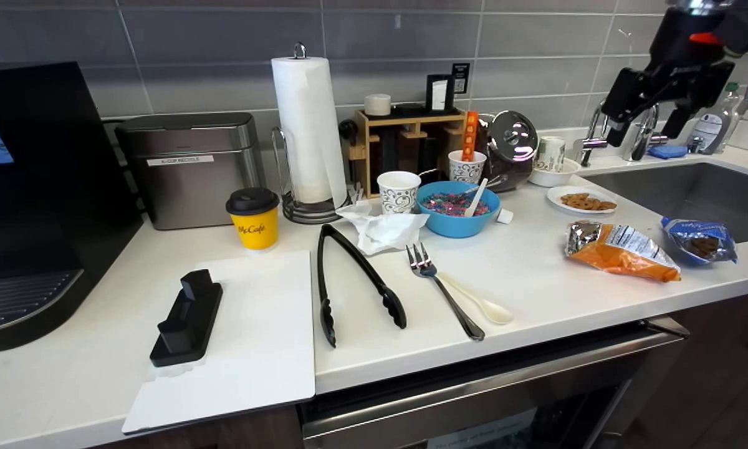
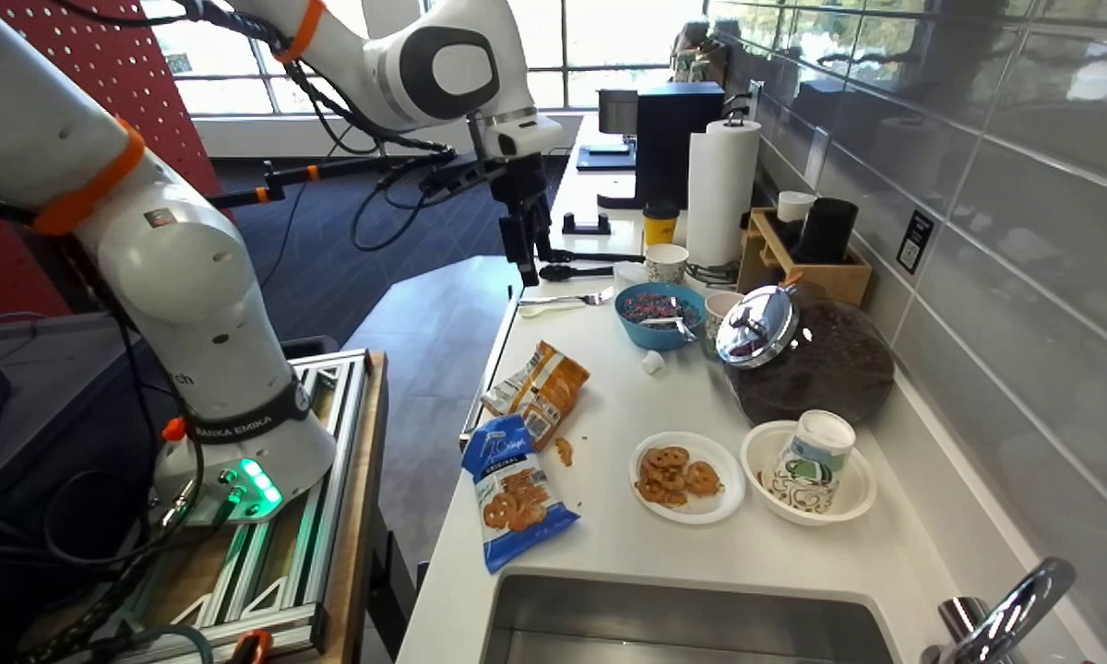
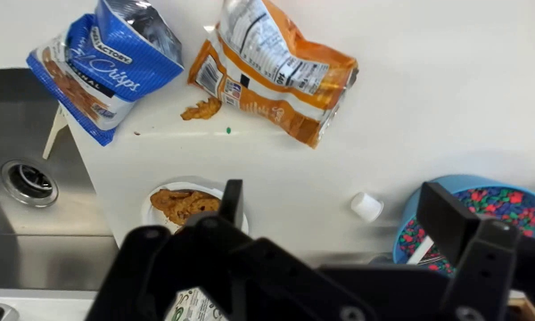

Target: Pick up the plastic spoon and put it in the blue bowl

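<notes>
The cream plastic spoon (image 1: 493, 311) lies on the counter near its front edge, beside a metal fork (image 1: 449, 293). The spoon also shows in an exterior view (image 2: 540, 311). It is out of the wrist view. The blue bowl (image 1: 454, 226) holds small coloured bits, a white plastic utensil (image 1: 476, 198) and a metal one; it also shows in an exterior view (image 2: 657, 337) and at the right of the wrist view (image 3: 405, 218), partly behind a finger. My gripper (image 3: 332, 189) is open and empty, high above the counter, and shows in both exterior views (image 1: 643, 131) (image 2: 535, 266).
Black tongs (image 1: 349, 274) lie left of the fork. An orange packet (image 1: 623, 252), a blue packet (image 1: 698, 240) and a plate of snacks (image 1: 558, 198) are near the sink (image 1: 685, 190). Paper cups (image 1: 399, 192) and a wooden rack (image 2: 844, 277) stand around the bowl.
</notes>
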You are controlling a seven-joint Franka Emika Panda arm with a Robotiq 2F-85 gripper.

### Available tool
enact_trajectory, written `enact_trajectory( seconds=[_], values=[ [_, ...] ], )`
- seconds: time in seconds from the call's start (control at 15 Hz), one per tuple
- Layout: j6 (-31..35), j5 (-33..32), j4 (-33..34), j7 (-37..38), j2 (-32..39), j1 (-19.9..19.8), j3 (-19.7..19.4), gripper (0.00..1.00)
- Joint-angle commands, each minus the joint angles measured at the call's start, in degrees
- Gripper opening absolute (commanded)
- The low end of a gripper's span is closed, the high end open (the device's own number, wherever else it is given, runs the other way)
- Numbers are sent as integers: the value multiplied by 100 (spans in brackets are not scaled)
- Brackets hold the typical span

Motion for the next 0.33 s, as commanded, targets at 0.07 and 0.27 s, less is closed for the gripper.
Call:
enact_trajectory(
  seconds=[0.07,0.27],
  values=[
    [-153,798,-52,-1001,-250,-784,695,100],
    [-205,846,-90,-1166,-398,-733,621,100]
  ],
)
